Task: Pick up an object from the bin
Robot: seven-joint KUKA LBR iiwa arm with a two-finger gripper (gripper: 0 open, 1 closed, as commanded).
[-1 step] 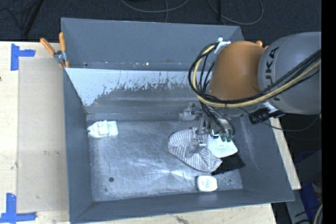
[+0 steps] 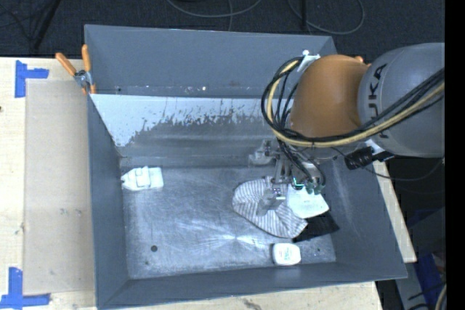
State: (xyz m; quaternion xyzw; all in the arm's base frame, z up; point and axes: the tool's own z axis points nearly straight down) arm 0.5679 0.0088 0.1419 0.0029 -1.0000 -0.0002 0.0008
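Grey bin [image 2: 182,76] holds a striped cloth [image 2: 256,213] under the end effector [image 2: 280,191], grip unclear, white block [image 2: 285,253] and black piece [image 2: 320,229] alongside.

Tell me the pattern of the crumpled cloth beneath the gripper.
The cloth is striped grey and white, seen best in the camera view.

Grey arm [image 2: 410,102] at 3 o'clock, black KUKA lettering [image 2: 378,87]. Orange cover [image 2: 327,94] on wrist; black and yellow cables [image 2: 280,94] looped round it. Metal gripper [image 2: 280,196] at its 7 o'clock.
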